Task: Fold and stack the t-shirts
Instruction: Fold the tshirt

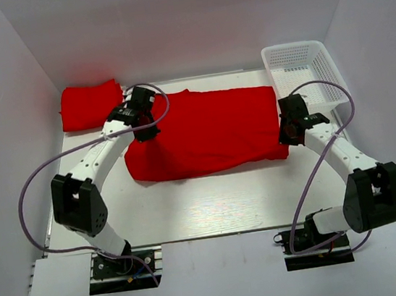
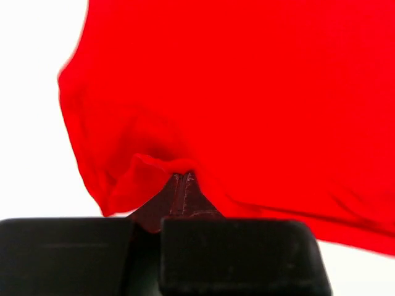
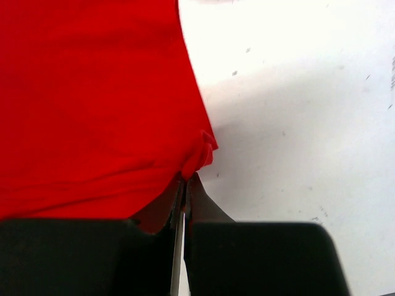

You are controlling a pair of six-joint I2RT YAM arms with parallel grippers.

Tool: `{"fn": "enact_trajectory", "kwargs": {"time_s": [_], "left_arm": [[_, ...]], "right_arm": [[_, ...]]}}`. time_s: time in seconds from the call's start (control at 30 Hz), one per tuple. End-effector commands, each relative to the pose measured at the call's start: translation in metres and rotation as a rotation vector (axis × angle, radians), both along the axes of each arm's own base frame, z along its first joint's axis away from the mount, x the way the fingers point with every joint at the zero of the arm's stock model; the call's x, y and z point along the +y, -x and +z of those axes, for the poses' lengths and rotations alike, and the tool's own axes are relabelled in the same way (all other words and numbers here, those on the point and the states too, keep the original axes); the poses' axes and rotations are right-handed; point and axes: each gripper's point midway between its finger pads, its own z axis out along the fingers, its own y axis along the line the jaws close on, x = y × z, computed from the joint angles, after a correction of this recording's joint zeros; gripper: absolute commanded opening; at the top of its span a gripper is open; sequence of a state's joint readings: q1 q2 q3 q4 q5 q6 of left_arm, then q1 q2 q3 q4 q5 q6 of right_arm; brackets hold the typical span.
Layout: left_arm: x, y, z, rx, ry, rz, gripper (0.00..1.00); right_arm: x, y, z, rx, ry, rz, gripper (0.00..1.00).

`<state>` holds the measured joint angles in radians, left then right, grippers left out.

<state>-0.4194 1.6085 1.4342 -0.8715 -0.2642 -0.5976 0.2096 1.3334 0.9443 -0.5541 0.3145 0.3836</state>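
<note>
A bright red, soft fabric t-shirt (image 1: 210, 132) lies spread on the white table (image 1: 191, 207), its right end just left of the white plastic mesh basket (image 1: 304, 68). The right gripper (image 1: 289, 132), just in front of the basket, is clamped tight on that shirt's right corner. The left gripper (image 1: 145, 126), well left of the basket, pinches its left edge, fully closed. A second red t-shirt (image 1: 90, 104), folded, lies farthest left of the basket.

One red t-shirt (image 1: 210, 128) is spread lengthwise at centre; a second t-shirt (image 1: 89, 105) is laid folded at ten o'clock.
</note>
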Motion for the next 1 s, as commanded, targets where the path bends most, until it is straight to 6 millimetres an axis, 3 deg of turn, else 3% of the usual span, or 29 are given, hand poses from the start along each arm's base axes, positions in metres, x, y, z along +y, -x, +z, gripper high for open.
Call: {"fn": "enact_trajectory", "kwargs": {"time_s": [0.0, 0.1, 0.27, 0.5, 0.53, 0.63, 0.83, 0.9, 0.97], "left_arm": [[0.020, -0.027, 0.022, -0.085, -0.083, 0.071, 0.00], [0.022, -0.044, 0.033, -0.124, -0.096, 0.065, 0.00], [0.027, -0.068, 0.026, -0.137, -0.145, 0.020, 0.00], [0.021, -0.103, 0.050, -0.271, -0.150, -0.058, 0.00], [0.023, -0.108, 0.060, -0.292, -0.149, -0.066, 0.00], [0.021, -0.122, 0.063, -0.310, -0.165, -0.073, 0.00], [0.027, -0.142, 0.051, -0.289, -0.205, -0.076, 0.00], [0.027, -0.146, 0.034, -0.253, -0.206, -0.096, 0.00], [0.025, -0.153, 0.032, -0.258, -0.205, -0.095, 0.00]], "right_arm": [[-0.010, -0.028, 0.026, -0.093, 0.068, -0.021, 0.00], [-0.014, -0.039, 0.031, -0.105, 0.095, -0.033, 0.00], [-0.010, -0.057, 0.035, -0.108, 0.102, -0.007, 0.00], [-0.005, -0.067, 0.027, -0.080, 0.102, 0.030, 0.00], [-0.004, -0.068, 0.025, -0.076, 0.100, 0.036, 0.00], [-0.003, -0.074, 0.023, -0.074, 0.105, 0.040, 0.00], [-0.002, -0.087, 0.019, -0.070, 0.121, 0.043, 0.00], [-0.003, -0.092, 0.020, -0.074, 0.126, 0.042, 0.00], [-0.003, -0.097, 0.011, -0.055, 0.138, 0.041, 0.00]]}}
